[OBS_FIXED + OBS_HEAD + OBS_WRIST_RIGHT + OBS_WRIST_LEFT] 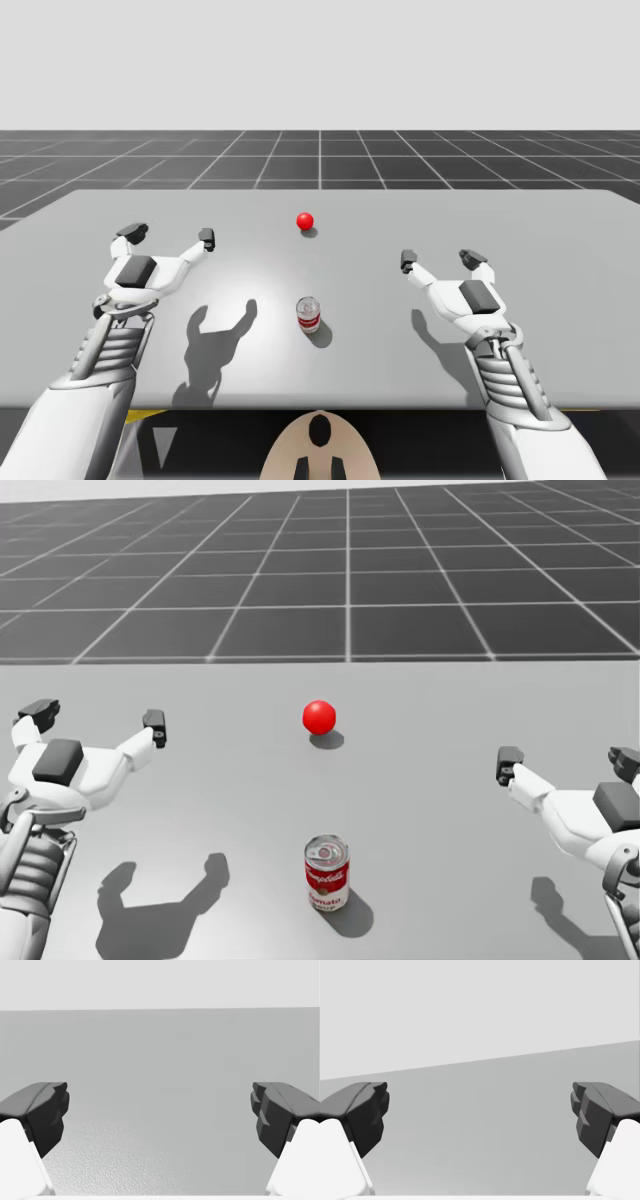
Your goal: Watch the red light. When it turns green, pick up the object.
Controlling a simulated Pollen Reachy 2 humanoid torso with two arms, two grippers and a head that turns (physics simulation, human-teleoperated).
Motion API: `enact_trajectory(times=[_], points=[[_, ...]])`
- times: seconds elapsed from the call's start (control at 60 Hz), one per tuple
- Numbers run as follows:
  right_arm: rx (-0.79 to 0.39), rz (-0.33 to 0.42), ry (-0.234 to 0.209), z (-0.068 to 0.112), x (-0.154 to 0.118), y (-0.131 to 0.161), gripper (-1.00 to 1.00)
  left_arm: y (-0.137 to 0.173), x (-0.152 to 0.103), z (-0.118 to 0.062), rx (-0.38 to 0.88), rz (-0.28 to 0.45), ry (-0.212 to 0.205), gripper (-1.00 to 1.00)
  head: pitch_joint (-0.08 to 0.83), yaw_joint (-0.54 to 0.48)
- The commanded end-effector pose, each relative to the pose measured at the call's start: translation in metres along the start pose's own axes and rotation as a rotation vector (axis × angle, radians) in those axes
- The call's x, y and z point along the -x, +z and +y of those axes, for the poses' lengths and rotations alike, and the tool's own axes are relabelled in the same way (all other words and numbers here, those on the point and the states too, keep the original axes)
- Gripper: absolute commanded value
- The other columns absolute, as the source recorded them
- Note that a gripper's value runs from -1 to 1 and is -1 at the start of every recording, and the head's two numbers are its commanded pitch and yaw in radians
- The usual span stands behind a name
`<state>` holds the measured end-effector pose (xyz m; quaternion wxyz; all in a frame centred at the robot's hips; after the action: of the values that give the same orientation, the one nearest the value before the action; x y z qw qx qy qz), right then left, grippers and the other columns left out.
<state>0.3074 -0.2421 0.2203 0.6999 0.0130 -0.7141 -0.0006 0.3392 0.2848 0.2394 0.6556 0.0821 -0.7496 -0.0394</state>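
Light: glossy red sphere (pixel 319 717), not green.
Fingers: left gripper (pixel 168 235), right gripper (pixel 439 259) both spread wide, empty.
Risk: reaching early, or toppling the red-and-white metal can (pixel 327 873).

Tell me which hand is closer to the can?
Right, only just. My right gripper hovers to the right of the red and white can; my left gripper is to its left and farther up the table.

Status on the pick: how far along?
Nothing done yet: the light is red, and the red-and-white can stands untouched on the table. In hand: waiting, left gripper and right gripper open, either side of it. Remaining: green, then reach, grasp, lift.
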Motion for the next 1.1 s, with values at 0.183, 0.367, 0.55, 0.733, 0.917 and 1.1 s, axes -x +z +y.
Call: enact_trajectory(times=[0.183, 0.367, 0.55, 0.733, 0.917, 1.1], points=[[-0.003, 0.003, -0.013, 0.0023, 0.0013, 0.0003, -1.00, -0.0003, 0.0000, -0.0001, 0.000, -0.001, -0.001, -1.00, 0.421, 0.06], [-0.005, 0.003, -0.014, 0.0022, 0.0012, 0.0001, -1.00, -0.0004, -0.0001, -0.0004, 0.001, -0.001, -0.002, -1.00, 0.420, 0.06], [-0.005, 0.003, -0.016, 0.0018, 0.0012, -0.0004, -1.00, -0.0003, 0.0000, -0.0002, 0.000, -0.002, -0.002, -1.00, 0.421, 0.06], [-0.007, 0.002, -0.016, 0.0020, 0.0015, -0.0002, -1.00, -0.0004, 0.0001, -0.0002, 0.001, -0.001, -0.004, -1.00, 0.419, 0.06], [-0.008, 0.003, -0.015, 0.0018, 0.0016, -0.0003, -1.00, -0.0001, -0.0001, -0.0007, 0.000, -0.002, -0.006, -1.00, 0.419, 0.06], [-0.009, 0.003, -0.014, 0.0015, 0.0017, -0.0006, -1.00, -0.0001, 0.0002, -0.0009, 0.002, -0.002, -0.008, -1.00, 0.417, 0.06]])
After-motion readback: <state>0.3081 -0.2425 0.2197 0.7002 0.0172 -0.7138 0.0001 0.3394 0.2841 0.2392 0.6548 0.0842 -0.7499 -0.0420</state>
